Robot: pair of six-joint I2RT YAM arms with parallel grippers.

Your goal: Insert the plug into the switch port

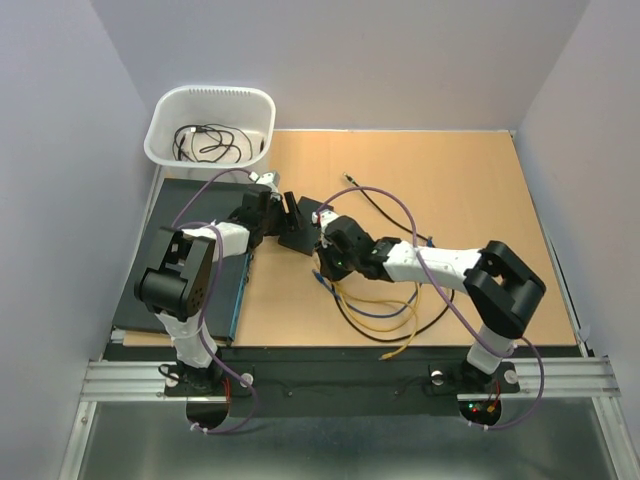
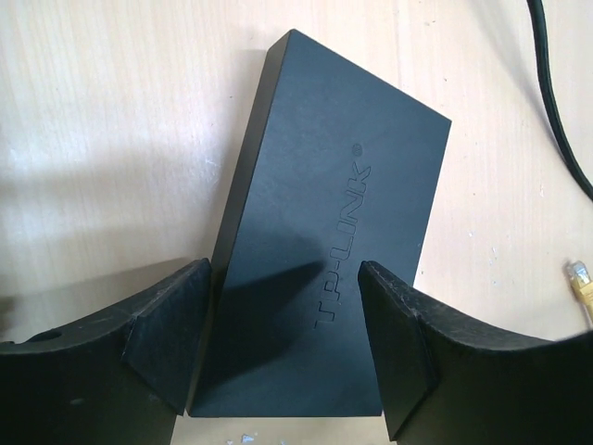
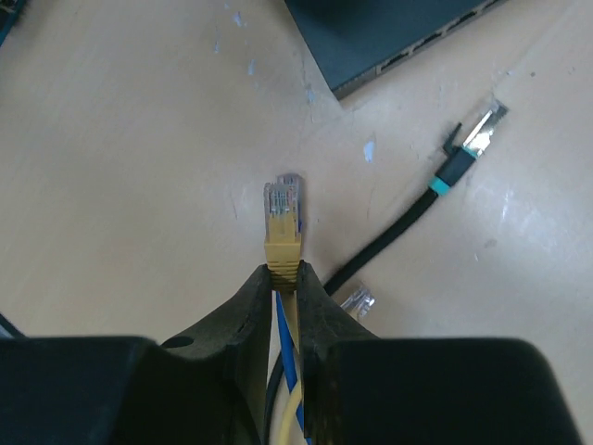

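The switch (image 2: 315, 241) is a flat black box marked TP-LINK on the wooden table. My left gripper (image 2: 285, 343) straddles its near end, one finger against each long side, holding it. In the right wrist view its port row (image 3: 417, 51) runs along the edge at the top right. My right gripper (image 3: 284, 271) is shut on the boot of a yellow network plug (image 3: 283, 218). The plug's clear tip points forward, a short way in front of the switch and apart from it. In the top view both grippers meet mid-table, left (image 1: 280, 215) and right (image 1: 330, 250), around the switch (image 1: 305, 225).
A black cable with a teal-banded plug (image 3: 463, 148) and a loose clear plug (image 3: 357, 301) lie right of the held plug. Yellow, blue and black cables (image 1: 380, 310) coil under the right arm. A white bin (image 1: 210, 125) stands far left, and a dark mat (image 1: 190, 270) lies at the left.
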